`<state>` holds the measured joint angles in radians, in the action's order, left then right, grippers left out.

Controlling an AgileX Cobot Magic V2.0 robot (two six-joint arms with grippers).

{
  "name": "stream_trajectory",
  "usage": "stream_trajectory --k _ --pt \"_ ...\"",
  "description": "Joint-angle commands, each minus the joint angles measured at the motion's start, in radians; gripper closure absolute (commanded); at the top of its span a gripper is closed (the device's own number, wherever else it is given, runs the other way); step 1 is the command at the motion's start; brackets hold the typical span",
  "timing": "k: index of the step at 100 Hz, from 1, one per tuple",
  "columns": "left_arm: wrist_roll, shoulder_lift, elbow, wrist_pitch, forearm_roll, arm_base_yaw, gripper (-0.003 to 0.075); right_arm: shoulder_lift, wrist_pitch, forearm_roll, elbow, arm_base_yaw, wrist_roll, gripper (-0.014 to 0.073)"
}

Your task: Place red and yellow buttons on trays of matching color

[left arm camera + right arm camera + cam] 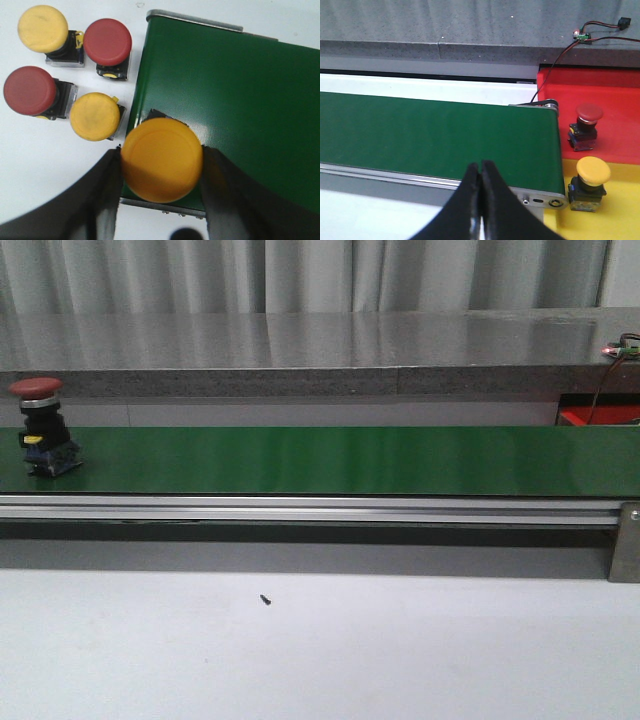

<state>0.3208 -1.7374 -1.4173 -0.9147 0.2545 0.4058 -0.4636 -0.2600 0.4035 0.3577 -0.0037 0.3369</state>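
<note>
Yellow button (161,159) sits clamped between the left hand's (161,167) fingers (107,190), over the near end of the green belt (240,110). Beside that belt end, on the white desk (30,165), stand four more buttons: two yellow (43,28) (94,116) and two red (107,42) (29,90), close together. In the front view, a red button (40,425) stands on the belt's far left. The right hand (480,175) has its fingers pressed together, holding nothing, above the belt's other end. Next to it, a red tray (615,100) carries a red button (586,125) and a yellow tray (620,210) a yellow one (590,182).
</note>
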Motion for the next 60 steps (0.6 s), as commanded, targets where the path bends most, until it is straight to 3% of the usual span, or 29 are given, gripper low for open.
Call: stream_trajectory --k 1,13,30,60 --pt "0.001 0.043 -0.034 0.017 0.028 -0.005 0.0439 -0.002 0.063 0.012 0.027 -0.001 0.001 0.0715" --pt "0.013 0.043 -0.034 0.014 0.028 -0.005 0.0340 -0.002 0.063 0.012 0.027 -0.001 0.001 0.0715" --pt "0.013 0.043 -0.034 0.013 0.052 -0.005 0.0139 -0.002 0.063 0.012 0.027 -0.001 0.001 0.0715" --pt "0.017 0.092 -0.034 0.021 0.110 -0.005 0.0131 -0.002 0.063 0.012 0.027 -0.001 0.001 0.0715"
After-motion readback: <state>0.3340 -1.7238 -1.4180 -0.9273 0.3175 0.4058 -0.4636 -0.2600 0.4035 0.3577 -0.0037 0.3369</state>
